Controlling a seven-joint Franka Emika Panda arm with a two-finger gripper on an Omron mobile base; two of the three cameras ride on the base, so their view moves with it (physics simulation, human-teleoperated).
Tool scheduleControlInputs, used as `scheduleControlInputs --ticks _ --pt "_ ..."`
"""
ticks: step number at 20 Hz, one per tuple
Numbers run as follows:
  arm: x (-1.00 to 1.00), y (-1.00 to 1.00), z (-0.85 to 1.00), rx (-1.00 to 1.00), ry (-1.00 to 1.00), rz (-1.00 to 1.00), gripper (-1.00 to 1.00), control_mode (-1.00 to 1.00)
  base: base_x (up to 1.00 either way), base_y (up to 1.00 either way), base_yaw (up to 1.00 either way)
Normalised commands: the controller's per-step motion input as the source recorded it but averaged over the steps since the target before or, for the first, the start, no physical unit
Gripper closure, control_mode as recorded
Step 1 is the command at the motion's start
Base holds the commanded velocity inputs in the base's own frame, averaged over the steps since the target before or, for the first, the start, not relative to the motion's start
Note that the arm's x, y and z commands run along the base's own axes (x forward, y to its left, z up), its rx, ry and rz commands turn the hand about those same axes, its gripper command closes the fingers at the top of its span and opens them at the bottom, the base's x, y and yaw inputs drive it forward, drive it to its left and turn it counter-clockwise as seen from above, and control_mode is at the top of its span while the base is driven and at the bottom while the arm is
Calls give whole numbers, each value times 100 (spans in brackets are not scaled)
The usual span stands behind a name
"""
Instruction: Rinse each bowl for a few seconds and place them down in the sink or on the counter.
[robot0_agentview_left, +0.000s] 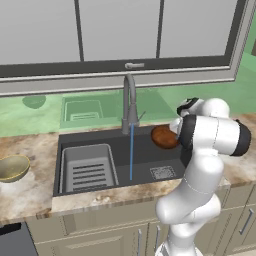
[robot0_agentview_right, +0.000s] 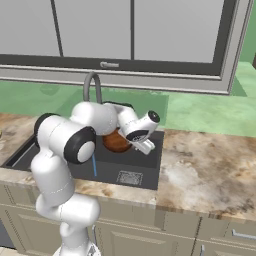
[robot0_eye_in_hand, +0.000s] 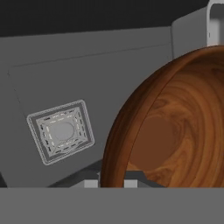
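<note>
One reddish-brown bowl (robot0_eye_in_hand: 175, 127), rim pinched in the closed hand (robot0_eye_in_hand: 110, 183), hangs tilted over the sink (robot0_agentview_left: 150, 155), apparently just beside the tap's stream (robot0_agentview_left: 131, 150).

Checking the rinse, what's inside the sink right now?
The sink holds a grey slotted tray, a square drain and the water stream. The reddish-brown bowl hangs above, hiding the basin behind it.

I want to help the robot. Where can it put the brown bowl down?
The sink floor between grey tray and drain is bare, under the running water. Counter right of the sink is bare too.
</note>
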Motion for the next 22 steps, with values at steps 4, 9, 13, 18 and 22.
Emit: scheduleControlInputs --ticks 4,9,13,18,22 --pt "-13 -32 1 -5 -1 0 100 -100 0 0 0" --pt "-10 -31 0 -4 0 -2 100 -100 0 0 0" --pt "-9 -32 0 -1 0 -5 100 -100 0 0 0" --pt "-2 -26 0 0 1 -15 100 -100 0 0 0" --pt "0 -19 1 1 1 -19 100 -100 0 0 0"
